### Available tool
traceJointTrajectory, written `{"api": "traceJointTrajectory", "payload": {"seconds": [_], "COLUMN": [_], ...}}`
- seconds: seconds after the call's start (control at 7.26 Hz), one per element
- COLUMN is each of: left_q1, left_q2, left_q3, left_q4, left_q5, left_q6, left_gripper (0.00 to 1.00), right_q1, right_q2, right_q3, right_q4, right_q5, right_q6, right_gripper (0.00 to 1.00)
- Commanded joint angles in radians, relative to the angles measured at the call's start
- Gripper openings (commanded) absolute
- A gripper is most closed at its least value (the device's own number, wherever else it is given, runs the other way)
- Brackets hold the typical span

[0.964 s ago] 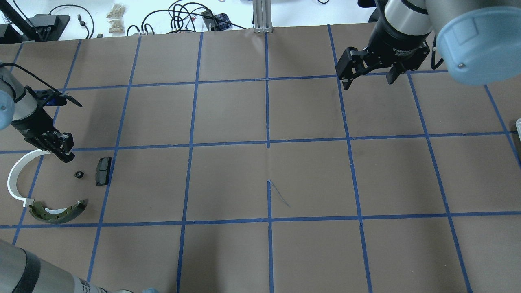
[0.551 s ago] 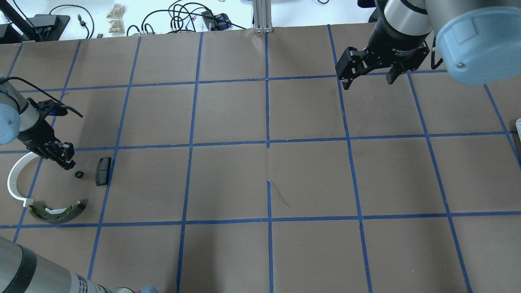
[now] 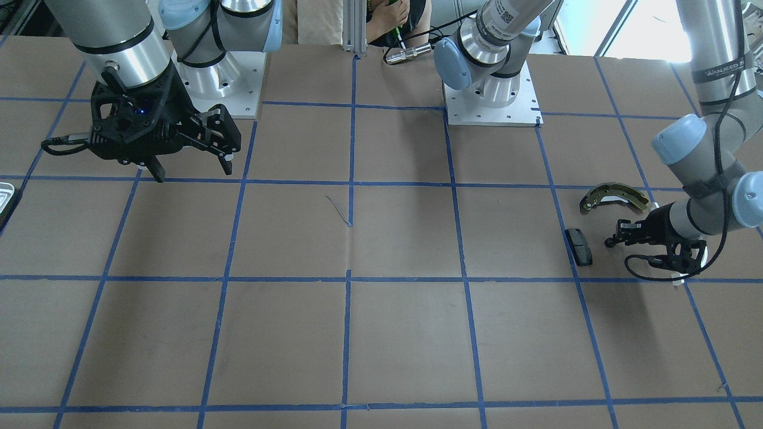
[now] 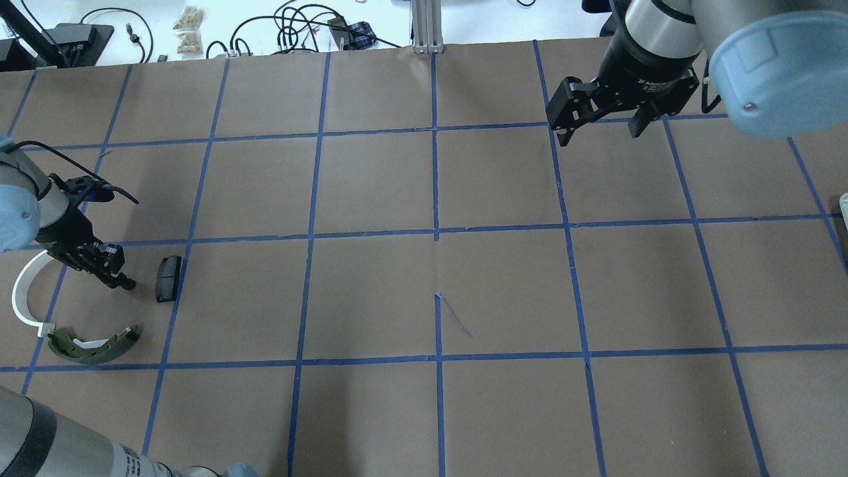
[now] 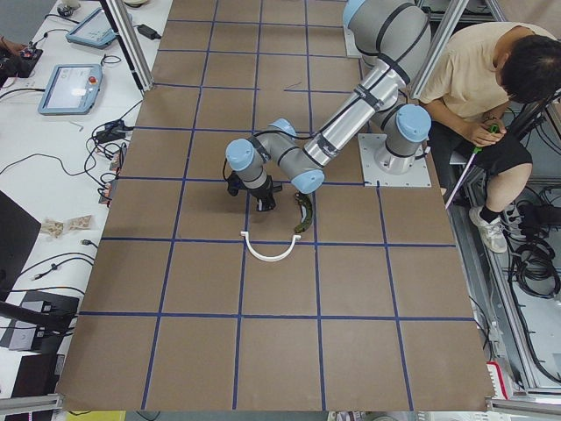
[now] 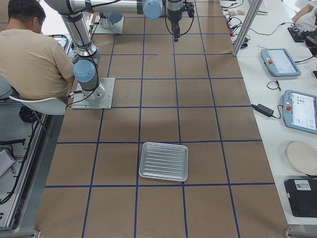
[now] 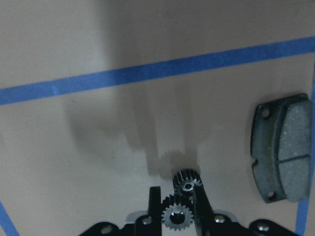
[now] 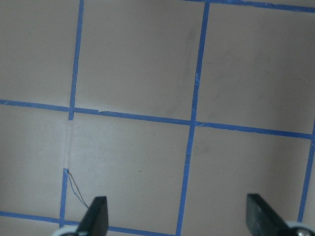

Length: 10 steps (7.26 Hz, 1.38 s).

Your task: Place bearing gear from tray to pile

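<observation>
My left pincer (image 7: pixel 177 191) is drawn tight on the bearing gear (image 7: pixel 177 216), a finger against each side, low over the table (image 4: pixel 371 291). The gear is just beside the black brake pad (image 7: pixel 281 147), between it and the white plastic arc (image 4: pixel 20 291), the brake shoe (image 4: pixel 93 346) near and the tray (image 6: pixel 163 161) well apart. My right pincer (image 8: pixel 179 219) hangs spread wide, holding nothing.

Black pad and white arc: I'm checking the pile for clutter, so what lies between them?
The left gripper, straddling the bearing gear, sits between the black pad and the white arc, as the overhead view shows.
</observation>
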Motion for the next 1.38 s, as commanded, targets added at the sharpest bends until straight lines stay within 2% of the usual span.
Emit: {"api": "traceJointTrajectory", "payload": {"seconds": [0.0, 0.28, 0.41, 0.55, 0.69, 0.96, 1.1, 1.24], "left_q1": [0.012, 0.012, 0.012, 0.012, 0.012, 0.002, -0.009, -0.018], "left_q2": [-0.009, -0.011, -0.011, -0.011, -0.004, 0.015, 0.028, 0.041], "left_q3": [-0.002, -0.004, -0.004, -0.004, -0.001, 0.015, 0.048, 0.118], "left_q4": [0.025, 0.025, 0.025, 0.015, 0.005, -0.04, -0.055, -0.143], "left_q5": [0.007, 0.007, 0.005, 0.009, 0.01, 0.009, 0.01, -0.001], "left_q6": [-0.001, -0.002, -0.002, -0.002, -0.004, -0.005, -0.005, -0.015], "left_gripper": [0.0, 0.0, 0.25, 0.82, 1.0, 1.0, 1.0, 1.0], "right_q1": [0.0, 0.0, -0.001, -0.001, -0.001, -0.001, -0.001, -0.001], "right_q2": [0.0, 0.0, 0.0, 0.0, 0.0, 0.0, 0.0, 0.0], "right_q3": [0.0, 0.0, 0.0, 0.0, 0.0, 0.0, 0.0, 0.0], "right_q4": [0.0, 0.0, 0.0, 0.0, 0.0, 0.0, 0.0, 0.0], "right_q5": [0.0, 0.0, 0.0, 0.0, 0.0, 0.0, 0.0, 0.0], "right_q6": [0.0, 0.0, 0.0, 0.0, 0.0, 0.0, 0.0, 0.0], "right_gripper": [1.0, 1.0, 1.0, 1.0, 1.0, 1.0, 1.0, 1.0]}}
